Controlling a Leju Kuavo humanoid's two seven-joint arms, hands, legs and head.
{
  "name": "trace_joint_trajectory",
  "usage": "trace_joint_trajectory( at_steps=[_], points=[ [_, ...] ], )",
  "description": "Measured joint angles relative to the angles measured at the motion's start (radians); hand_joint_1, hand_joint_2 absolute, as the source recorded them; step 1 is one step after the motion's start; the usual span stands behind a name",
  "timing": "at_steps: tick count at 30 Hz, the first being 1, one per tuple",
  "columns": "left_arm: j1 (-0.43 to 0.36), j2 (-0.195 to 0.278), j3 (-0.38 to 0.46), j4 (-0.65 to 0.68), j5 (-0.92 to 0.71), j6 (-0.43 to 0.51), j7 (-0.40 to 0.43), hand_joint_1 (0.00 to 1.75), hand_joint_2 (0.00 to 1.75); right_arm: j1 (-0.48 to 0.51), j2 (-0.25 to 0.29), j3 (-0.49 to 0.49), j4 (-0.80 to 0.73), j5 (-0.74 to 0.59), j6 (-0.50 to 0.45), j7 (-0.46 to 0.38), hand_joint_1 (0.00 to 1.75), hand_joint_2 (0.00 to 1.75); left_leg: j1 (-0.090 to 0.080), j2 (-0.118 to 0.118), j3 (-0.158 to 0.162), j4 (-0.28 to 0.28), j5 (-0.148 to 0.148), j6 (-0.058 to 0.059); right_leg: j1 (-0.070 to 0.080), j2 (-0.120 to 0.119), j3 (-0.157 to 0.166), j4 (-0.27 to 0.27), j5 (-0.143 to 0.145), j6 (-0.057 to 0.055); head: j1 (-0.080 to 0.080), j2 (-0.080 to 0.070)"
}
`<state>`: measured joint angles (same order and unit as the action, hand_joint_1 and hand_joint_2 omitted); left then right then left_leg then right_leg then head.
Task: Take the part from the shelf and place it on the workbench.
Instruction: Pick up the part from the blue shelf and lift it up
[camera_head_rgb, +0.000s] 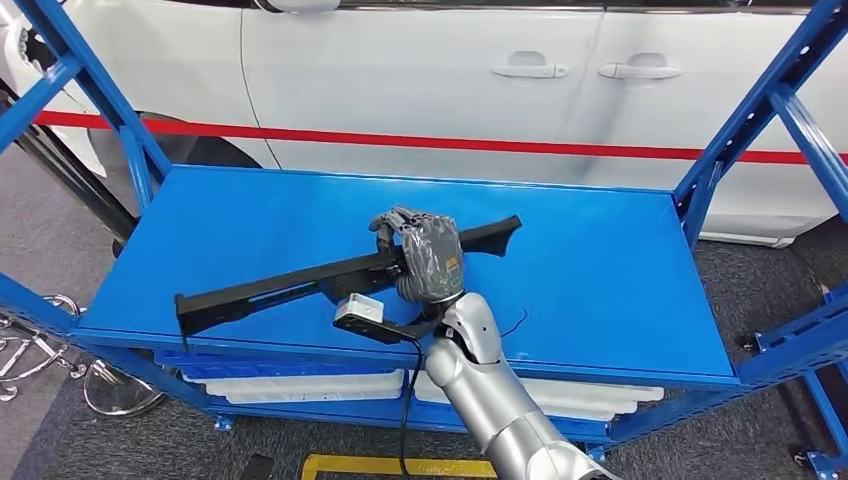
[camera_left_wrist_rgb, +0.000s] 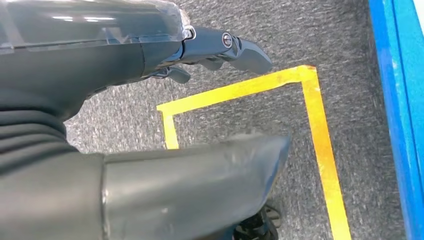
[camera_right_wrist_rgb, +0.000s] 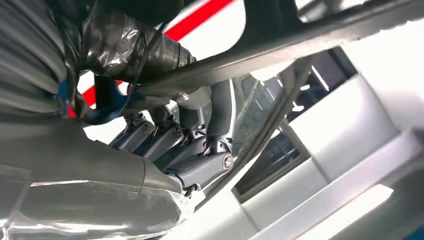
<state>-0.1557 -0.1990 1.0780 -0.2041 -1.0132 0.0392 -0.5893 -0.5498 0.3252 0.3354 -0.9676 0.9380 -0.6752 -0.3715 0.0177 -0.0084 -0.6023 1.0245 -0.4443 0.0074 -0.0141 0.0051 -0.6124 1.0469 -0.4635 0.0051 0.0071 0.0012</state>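
right hand (camera_head_rgb: 425, 258) grips long black part (camera_head_rgb: 300, 285) mid-length over blue shelf (camera_head_rgb: 620, 290), fingers (camera_right_wrist_rgb: 200, 132) wrapped round it | contact with shelf unclear | left hand (camera_left_wrist_rgb: 150, 55) empty, fingers apart, above floor

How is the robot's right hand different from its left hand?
The right hand grips the long black part above the blue shelf; the left hand holds nothing. The right hand's fingers curl around the part; the left hand's point out over the grey floor. Both hands are grey.
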Motion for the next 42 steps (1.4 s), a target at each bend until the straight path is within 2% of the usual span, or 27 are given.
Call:
trace_joint_trajectory(
  at_steps=[1,3,5,7,8,9,10,12,14,17,19,20,22,23,24,25,26,27,29,30,34,36,38,39,40,41,42],
  points=[
    [0.002,0.0,0.0,0.0,0.004,-0.001,-0.006,0.0,0.0,0.002,0.001,0.035,-0.034,-0.031,0.007,0.015,1.75,1.75,0.0,0.001,0.0,-0.001,0.0,-0.007,0.003,0.002,-0.001,-0.002,0.001,-0.005,0.0,0.0],
    [0.006,0.001,0.001,0.0,0.013,-0.005,-0.013,0.0,0.0,0.003,0.0,0.107,-0.105,-0.068,0.027,0.053,1.75,1.75,0.004,0.002,-0.002,0.003,-0.007,-0.019,0.0,0.004,0.0,-0.008,0.005,-0.019,0.0,0.0],
    [0.007,0.002,0.001,0.0,0.019,-0.007,-0.017,0.0,0.0,-0.002,0.0,0.172,-0.165,-0.085,0.041,0.077,1.75,1.75,0.006,0.003,-0.028,0.065,-0.049,-0.027,-0.003,0.003,0.004,-0.016,0.01,-0.032,0.0,0.0],
    [0.009,0.002,0.001,0.0,0.02,-0.008,-0.018,0.0,0.87,-0.006,-0.003,0.22,-0.204,-0.091,0.046,0.088,1.75,1.75,0.007,0.003,-0.085,0.194,-0.113,-0.033,-0.001,0.001,0.004,-0.016,0.009,-0.038,0.0,0.0],
    [0.011,0.002,0.001,0.0,0.02,-0.008,-0.018,0.0,1.31,-0.006,-0.005,0.235,-0.216,-0.095,0.046,0.091,1.75,1.75,0.007,0.003,-0.11,0.248,-0.131,-0.035,0.001,0.0,0.004,-0.016,0.008,-0.039,0.0,0.0],
    [0.012,0.003,0.001,0.0,0.02,-0.006,-0.018,0.0,1.75,-0.005,-0.008,0.247,-0.225,-0.1,0.046,0.091,1.75,1.75,0.007,0.003,-0.123,0.274,-0.132,-0.036,0.002,0.0,0.004,-0.015,0.008,-0.039,0.0,0.0],
    [0.013,0.003,0.001,0.0,0.02,-0.001,-0.02,0.0,1.75,-0.006,-0.011,0.256,-0.232,-0.109,0.047,0.09,1.75,1.75,0.007,0.003,-0.117,0.26,-0.114,-0.036,0.003,0.0,0.005,-0.015,0.007,-0.039,0.0,0.0],
    [0.013,0.004,0.001,0.0,0.02,0.026,-0.027,0.0,1.75,-0.012,-0.014,0.273,-0.25,-0.134,0.052,0.091,1.75,1.75,0.007,0.004,-0.061,0.139,-0.048,-0.03,0.003,0.001,0.005,-0.012,0.005,-0.037,0.0,0.0],
    [0.012,-0.001,0.001,0.0,0.02,0.074,-0.044,0.0,1.75,-0.025,-0.018,0.289,-0.272,-0.159,0.067,0.098,1.75,1.75,0.003,0.003,-0.007,0.027,-0.011,-0.022,0.006,0.003,0.003,-0.007,0.003,-0.029,0.0,0.0],
    [0.015,-0.017,0.001,0.0,0.021,0.136,-0.072,0.0,1.75,-0.041,-0.03,0.31,-0.305,-0.195,0.1,0.108,1.75,1.75,-0.001,0.001,0.005,-0.001,-0.007,-0.007,0.009,0.004,0.001,-0.01,0.005,-0.014,0.0,0.0],
    [0.018,-0.026,0.002,0.0,0.025,0.136,-0.073,0.0,1.75,-0.052,-0.041,0.324,-0.333,-0.218,0.123,0.108,1.75,1.75,0.003,0.002,0.009,-0.011,-0.001,0.007,0.008,0.003,-0.005,0.007,-0.011,-0.004,0.0,0.0],
    [0.018,-0.029,0.002,0.0,0.028,0.121,-0.069,0.0,1.75,-0.059,-0.045,0.333,-0.347,-0.228,0.134,0.108,1.75,1.75,0.006,0.003,0.01,-0.015,0.002,0.012,0.008,0.002,-0.02,0.04,-0.033,0.0,0.0,0.0],
    [0.02,-0.029,0.002,0.0,0.036,0.079,-0.061,0.0,1.75,-0.068,-0.052,0.354,-0.373,-0.241,0.152,0.109,1.75,1.75,0.005,0.006,0.011,-0.017,0.002,0.018,0.007,0.0,-0.076,0.159,-0.095,0.005,0.001,0.0],
    [0.022,-0.029,0.004,0.0,0.042,0.063,-0.058,0.0,1.75,-0.07,-0.055,0.365,-0.383,-0.245,0.157,0.11,1.75,1.75,0.005,0.007,0.011,-0.017,0.001,0.019,0.007,0.0,-0.106,0.219,-0.117,0.007,0.001,0.0],
    [0.025,-0.029,0.006,0.0,0.049,0.055,-0.057,0.0,1.75,-0.07,-0.059,0.376,-0.393,-0.247,0.159,0.111,1.75,1.75,0.005,0.007,0.012,-0.016,0.0,0.02,0.006,0.0,-0.125,0.254,-0.121,0.007,0.001,0.0],
    [0.027,-0.029,0.008,0.0,0.054,0.052,-0.056,0.0,1.75,-0.069,-0.063,0.384,-0.402,-0.248,0.16,0.112,1.75,1.75,0.005,0.006,0.012,-0.014,-0.001,0.021,0.005,0.0,-0.127,0.254,-0.106,0.007,0.001,0.0],
    [0.028,-0.03,0.011,0.0,0.057,0.051,-0.056,0.0,1.75,-0.069,-0.066,0.391,-0.41,-0.249,0.16,0.113,1.75,1.75,0.005,0.005,0.013,-0.012,-0.003,0.02,0.005,0.0,-0.108,0.214,-0.075,0.005,0.001,0.0],
    [0.029,-0.031,0.012,0.0,0.058,0.052,-0.056,0.0,1.75,-0.07,-0.068,0.396,-0.418,-0.249,0.16,0.114,1.75,1.75,0.005,0.003,0.013,-0.009,-0.005,0.019,0.004,0.0,-0.076,0.148,-0.038,0.002,0.001,0.0],
    [0.03,-0.035,0.015,0.0,0.055,0.052,-0.056,0.0,1.75,-0.07,-0.071,0.404,-0.431,-0.251,0.161,0.115,1.75,1.75,0.001,-0.001,0.012,-0.003,-0.011,0.011,0.007,0.0,-0.021,0.033,0.004,-0.005,0.001,0.0],
    [0.03,-0.036,0.016,0.0,0.048,0.052,-0.055,0.0,1.75,-0.07,-0.072,0.408,-0.436,-0.252,0.163,0.115,1.75,1.75,-0.001,-0.001,0.012,-0.002,-0.012,0.006,0.009,0.001,-0.008,0.004,0.009,-0.008,0.001,0.0],
    [0.031,-0.03,0.013,0.0,0.022,0.04,-0.047,0.0,1.75,-0.067,-0.073,0.421,-0.444,-0.259,0.17,0.123,1.75,1.75,0.002,0.001,0.009,0.01,-0.026,-0.016,0.008,0.003,-0.001,-0.014,0.01,-0.027,0.0,0.0],
    [0.032,-0.028,0.013,0.0,0.027,0.039,-0.049,0.0,1.75,-0.062,-0.073,0.428,-0.445,-0.261,0.165,0.124,1.75,1.75,0.004,0.002,-0.026,0.089,-0.074,-0.024,0.004,0.0,0.005,-0.021,0.013,-0.037,0.0,0.0],
    [0.035,-0.029,0.013,0.0,0.03,0.046,-0.051,0.0,1.75,-0.05,-0.076,0.432,-0.445,-0.262,0.16,0.122,1.75,1.75,0.005,0.003,-0.085,0.212,-0.127,-0.03,0.006,-0.002,0.006,-0.022,0.012,-0.042,0.0,0.0],
    [0.037,-0.03,0.013,0.0,0.033,0.049,-0.051,0.0,1.75,-0.043,-0.078,0.433,-0.444,-0.262,0.158,0.121,1.75,1.75,0.005,0.003,-0.105,0.251,-0.135,-0.032,0.007,-0.002,0.006,-0.021,0.011,-0.043,0.0,0.0],
    [0.039,-0.031,0.013,0.0,0.036,0.048,-0.051,0.0,1.75,-0.038,-0.08,0.433,-0.444,-0.263,0.157,0.121,1.75,1.75,0.005,0.003,-0.108,0.255,-0.125,-0.032,0.008,-0.002,0.006,-0.02,0.011,-0.043,0.0,0.0],
    [0.04,-0.032,0.013,0.0,0.041,0.045,-0.052,0.0,1.75,-0.034,-0.081,0.433,-0.444,-0.264,0.156,0.12,1.75,1.75,0.005,0.003,-0.094,0.222,-0.097,-0.031,0.008,-0.001,0.006,-0.019,0.01,-0.042,0.0,0.0],
    [0.041,-0.032,0.014,0.0,0.047,0.039,-0.053,0.0,1.75,-0.031,-0.082,0.433,-0.444,-0.265,0.154,0.119,1.75,1.75,0.005,0.003,-0.064,0.159,-0.06,-0.028,0.008,0.0,0.007,-0.017,0.009,-0.041,0.0,0.0]
  ],
)
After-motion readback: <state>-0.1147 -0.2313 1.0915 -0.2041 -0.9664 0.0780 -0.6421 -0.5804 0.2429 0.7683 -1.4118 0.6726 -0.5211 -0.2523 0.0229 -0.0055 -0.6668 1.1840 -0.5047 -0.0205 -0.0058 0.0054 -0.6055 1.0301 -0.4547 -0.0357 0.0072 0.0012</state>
